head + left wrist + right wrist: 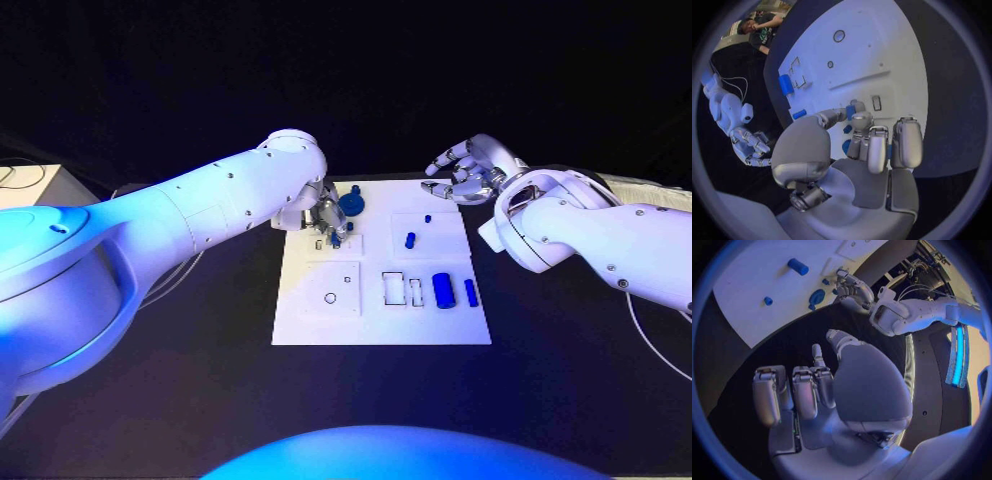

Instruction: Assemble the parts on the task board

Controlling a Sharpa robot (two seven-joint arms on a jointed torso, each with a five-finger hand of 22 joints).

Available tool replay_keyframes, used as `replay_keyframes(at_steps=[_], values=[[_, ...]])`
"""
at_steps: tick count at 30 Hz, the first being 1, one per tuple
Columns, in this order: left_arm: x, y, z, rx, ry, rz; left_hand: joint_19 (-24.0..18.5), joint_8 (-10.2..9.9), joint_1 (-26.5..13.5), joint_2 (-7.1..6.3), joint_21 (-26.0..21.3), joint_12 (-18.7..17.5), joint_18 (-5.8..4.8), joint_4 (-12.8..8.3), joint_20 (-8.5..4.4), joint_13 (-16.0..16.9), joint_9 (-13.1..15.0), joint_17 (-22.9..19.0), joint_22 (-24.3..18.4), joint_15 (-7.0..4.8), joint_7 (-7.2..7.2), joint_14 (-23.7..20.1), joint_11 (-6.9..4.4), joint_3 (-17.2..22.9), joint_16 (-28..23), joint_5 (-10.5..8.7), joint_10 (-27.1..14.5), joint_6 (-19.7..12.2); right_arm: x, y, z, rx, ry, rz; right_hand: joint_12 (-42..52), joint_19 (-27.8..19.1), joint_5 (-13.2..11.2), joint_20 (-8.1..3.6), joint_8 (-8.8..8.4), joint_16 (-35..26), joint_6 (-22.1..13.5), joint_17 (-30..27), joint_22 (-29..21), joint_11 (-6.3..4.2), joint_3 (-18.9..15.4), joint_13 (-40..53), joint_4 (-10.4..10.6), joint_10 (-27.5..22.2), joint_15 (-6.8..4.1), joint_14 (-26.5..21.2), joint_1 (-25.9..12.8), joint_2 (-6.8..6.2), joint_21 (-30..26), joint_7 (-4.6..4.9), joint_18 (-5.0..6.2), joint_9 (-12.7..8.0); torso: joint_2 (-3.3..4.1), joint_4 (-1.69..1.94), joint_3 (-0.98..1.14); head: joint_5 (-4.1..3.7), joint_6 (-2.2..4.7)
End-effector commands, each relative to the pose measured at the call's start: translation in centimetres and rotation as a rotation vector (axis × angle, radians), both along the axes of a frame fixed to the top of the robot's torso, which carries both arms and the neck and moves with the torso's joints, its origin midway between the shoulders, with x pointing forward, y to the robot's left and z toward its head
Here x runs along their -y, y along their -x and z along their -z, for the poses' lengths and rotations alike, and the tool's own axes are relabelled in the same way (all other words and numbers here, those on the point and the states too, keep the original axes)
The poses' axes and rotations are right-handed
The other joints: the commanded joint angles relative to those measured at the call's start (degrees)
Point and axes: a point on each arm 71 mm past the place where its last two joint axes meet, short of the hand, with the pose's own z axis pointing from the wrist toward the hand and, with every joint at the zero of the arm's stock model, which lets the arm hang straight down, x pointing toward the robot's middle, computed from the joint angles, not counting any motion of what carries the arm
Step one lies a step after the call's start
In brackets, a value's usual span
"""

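**Left robot hand at the far-left corner of the board, a small part between its fingertips**

The flat white rectangular task board point(382, 325) lies in the middle of the black tabletop point(577, 400). The left robot hand point(329, 212) is lowered over the board's far-left corner, fingers curled downward; in the left wrist view a small blue part point(851, 111) sits at its fingertips point(856, 106), apparently pinched, though the hold is not fully clear. A round blue disc-shaped part point(355, 199) lies just beside that hand. Two blue cylinders point(444, 289) lie in the board's near-right area, beside empty rectangular outline slots point(394, 288); a small blue peg point(410, 240) stands near the middle.

The right robot hand point(469, 170) hovers off the board's far-right corner, fingers loosely curled around nothing.

Judged step: picking up or seating a small part at the far-left corner. The next move likely calls for fine alignment of the part over its recess, then a straight downward press without disturbing the neighbouring disc.
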Motion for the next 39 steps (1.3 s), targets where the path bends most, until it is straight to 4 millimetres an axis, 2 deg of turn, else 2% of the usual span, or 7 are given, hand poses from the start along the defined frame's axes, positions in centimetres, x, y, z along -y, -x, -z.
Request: replay_keyframes(at_steps=[1, 18, 24, 32, 39], values=[[-0.2, 0.4, 0.8, -0.039, -0.014, 0.013, 0.26, 0.28, 0.22, 0.45, 0.35, 0.25, -0.69, -10.63, -0.07, 0.1, 0.11, 15.09, 1.62, -0.36, -0.07, 5.96, -0.87, 10.2, 0.25, 0.39, 0.83, 0.07, -0.1, 0.0, 0.0, 0.0, 0.013, -0.013, -0.26, 4.65, 0.38, -0.45, 0.38, -0.22, -0.44, 13.87, 12.75, -0.37, 0.32, 11.63, 0.01, 2.81, -0.35, 5.55, -0.55, -0.04, -0.33, -0.08, -0.02, 0.05, 0.03, 0.0, 0.0, 0.02, 0.0], [-1.3, 0.8, 0.6, -0.093, -0.004, 0.028, 0.19, 0.4, 0.51, 0.41, 0.29, 0.51, -0.66, -10.99, -0.13, 0.5, 0.19, 15.09, 1.51, -0.43, -0.18, 5.96, -0.98, 10.28, 0.25, 0.41, 1.12, 0.2, 0.1, -0.1, 0.1, 0.0, 0.015, -0.009, -0.26, 4.65, 0.38, -0.45, 0.38, -0.22, -0.44, 13.87, 12.75, -0.37, 0.32, 11.63, 0.01, 2.81, -0.35, 5.55, -0.55, -0.04, -0.33, -0.08, -0.02, 0.05, 0.03, 0.02, 0.02, -0.09, -0.21], [-1.3, 0.9, 0.5, -0.11, 0.001, 0.037, 0.3, 0.45, 0.6, 0.38, 0.37, 0.66, -0.7, -11.13, -0.16, 0.71, 0.22, 15.09, 1.67, -0.46, -0.22, 5.96, -1.02, 10.3, 0.25, 0.42, 1.28, 0.29, 0.1, -0.1, 0.1, 0.0, 0.015, -0.009, -0.26, 4.65, 0.38, -0.45, 0.38, -0.22, -0.44, 13.87, 12.75, -0.37, 0.32, 11.63, 0.01, 2.81, -0.35, 5.55, -0.55, -0.04, -0.33, -0.08, -0.02, 0.05, 0.03, 0.0, 0.03, -0.06, -0.2], [-1.2, 0.8, 0.5, -0.1, 0.008, 0.023, 0.27, 0.51, 0.56, 0.47, 0.34, 0.63, -0.69, -11.06, -0.19, 0.64, 0.23, 15.09, 1.63, -0.49, -0.24, 5.96, -1.03, 10.29, 0.25, 0.42, 1.4, 0.44, 0.1, -0.1, 0.1, 0.0, 0.015, -0.01, -0.26, 4.65, 0.38, -0.45, 0.38, -0.22, -0.44, 13.87, 12.75, -0.37, 0.32, 11.63, 0.01, 2.81, -0.35, 5.55, -0.55, -0.04, -0.33, -0.08, -0.02, 0.05, 0.0, 0.09, -0.05, -0.09, -0.21], [-1.1, 0.6, 0.4, -0.088, 0.015, 0.013, 0.31, 0.55, 0.47, 0.57, 0.36, 0.62, -0.7, -10.92, -0.21, 0.6, 0.24, 15.09, 1.67, -0.51, -0.25, 5.96, -1.04, 10.26, 0.25, 0.4, 1.49, 0.54, 0.0, -0.1, 0.0, 0.001, 0.014, -0.011, -0.26, 4.65, 0.38, -0.45, 0.38, -0.22, -0.44, 13.87, 12.75, -0.37, 0.32, 11.63, 0.01, 2.81, -0.35, 5.55, -0.55, -0.04, -0.33, -0.08, -0.02, 0.05, 0.02, 0.0, 0.01, 0.05, -0.27]])
